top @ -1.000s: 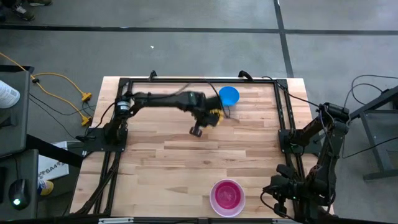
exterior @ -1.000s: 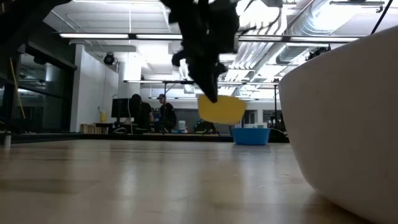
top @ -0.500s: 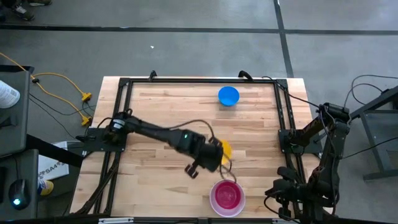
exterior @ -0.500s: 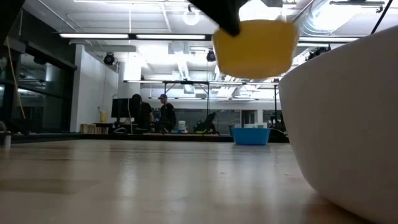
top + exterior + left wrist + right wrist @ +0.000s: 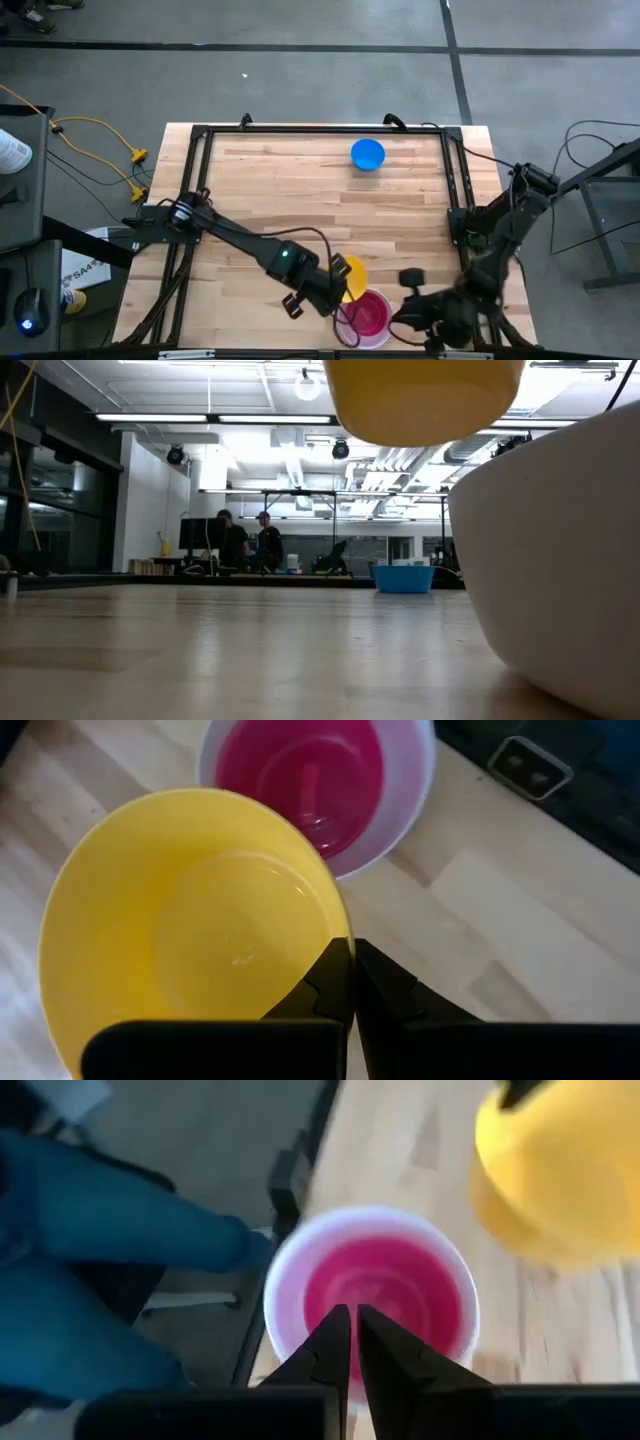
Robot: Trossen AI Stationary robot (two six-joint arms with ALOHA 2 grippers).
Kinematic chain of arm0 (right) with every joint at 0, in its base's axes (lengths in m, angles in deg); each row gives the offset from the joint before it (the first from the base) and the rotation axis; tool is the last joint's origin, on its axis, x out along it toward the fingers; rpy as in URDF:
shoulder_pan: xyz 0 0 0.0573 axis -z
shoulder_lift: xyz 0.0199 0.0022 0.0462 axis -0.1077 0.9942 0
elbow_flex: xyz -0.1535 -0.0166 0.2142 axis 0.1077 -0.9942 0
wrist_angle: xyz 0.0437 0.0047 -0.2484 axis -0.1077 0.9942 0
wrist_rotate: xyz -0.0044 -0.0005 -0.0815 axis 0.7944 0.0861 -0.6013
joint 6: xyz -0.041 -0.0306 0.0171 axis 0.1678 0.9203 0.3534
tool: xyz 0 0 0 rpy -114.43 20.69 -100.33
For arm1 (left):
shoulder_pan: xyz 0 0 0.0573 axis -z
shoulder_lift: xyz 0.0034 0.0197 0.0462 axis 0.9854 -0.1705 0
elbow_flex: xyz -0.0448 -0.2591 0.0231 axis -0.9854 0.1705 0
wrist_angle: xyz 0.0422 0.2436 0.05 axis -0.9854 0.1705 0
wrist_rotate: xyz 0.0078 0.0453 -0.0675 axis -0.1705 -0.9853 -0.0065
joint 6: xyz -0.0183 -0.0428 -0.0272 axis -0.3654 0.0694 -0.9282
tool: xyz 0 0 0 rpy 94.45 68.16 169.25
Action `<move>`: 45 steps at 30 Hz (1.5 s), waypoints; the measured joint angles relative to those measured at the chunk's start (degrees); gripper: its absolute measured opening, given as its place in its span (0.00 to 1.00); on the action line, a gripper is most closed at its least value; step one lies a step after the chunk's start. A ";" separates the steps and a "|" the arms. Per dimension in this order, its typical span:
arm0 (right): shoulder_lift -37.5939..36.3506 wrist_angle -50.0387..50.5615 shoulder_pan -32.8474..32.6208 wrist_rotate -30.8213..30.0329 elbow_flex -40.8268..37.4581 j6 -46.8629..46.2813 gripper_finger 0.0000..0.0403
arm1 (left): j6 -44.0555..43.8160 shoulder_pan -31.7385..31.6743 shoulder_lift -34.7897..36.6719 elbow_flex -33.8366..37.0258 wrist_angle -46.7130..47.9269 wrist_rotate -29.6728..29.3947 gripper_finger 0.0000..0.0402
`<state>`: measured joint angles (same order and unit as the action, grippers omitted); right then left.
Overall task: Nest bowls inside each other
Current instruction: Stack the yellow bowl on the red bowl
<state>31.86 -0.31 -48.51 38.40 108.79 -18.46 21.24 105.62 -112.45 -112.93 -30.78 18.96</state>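
The left gripper (image 5: 333, 290) holds the yellow bowl (image 5: 352, 277) in the air over the near part of the table (image 5: 260, 200), its fingers (image 5: 330, 982) pinched together on the bowl's rim. Seen from the left wrist, the yellow bowl (image 5: 190, 930) sits upright in the grip, its hollow facing up, just beside the white bowl (image 5: 405, 795) and overlapping its rim in that view. The pink bowl (image 5: 300, 775) is nested inside the white one.

From above, the white bowl (image 5: 345, 322) with the pink bowl (image 5: 368, 316) in it stands near the table's front edge. The blue bowl (image 5: 367, 154) stands alone, well apart, near the far edge.

The right gripper (image 5: 412, 276) hangs just beside the white bowl, on its right. Its fingers (image 5: 335, 1342) are nearly together and hold nothing; its wrist camera looks down past them onto the pink bowl (image 5: 385, 1295).

At table height, the yellow bowl (image 5: 420, 400) floats above the wood, with the white bowl's wall (image 5: 560, 560) close by and the blue bowl (image 5: 403, 577) far behind. People (image 5: 245, 540) are in the room beyond.
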 joint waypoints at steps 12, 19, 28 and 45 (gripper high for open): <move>0.71 -6.60 8.18 10.37 -0.02 32.77 0.04 | -0.45 2.86 0.00 0.00 -0.01 0.80 0.00; 0.71 -6.66 12.47 13.90 -0.02 36.81 0.04 | -1.92 2.74 0.00 0.00 -0.73 0.90 0.00; 0.69 -6.64 14.42 15.31 -0.02 41.85 0.07 | -3.23 2.73 0.00 0.00 -0.66 0.94 0.00; 2.30 -7.74 16.91 15.95 0.00 45.15 0.18 | -6.25 2.81 -0.04 0.02 -0.59 3.80 0.00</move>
<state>34.16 -8.05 -31.59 54.35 108.79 26.69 14.99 108.42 -112.50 -112.91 -31.37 22.76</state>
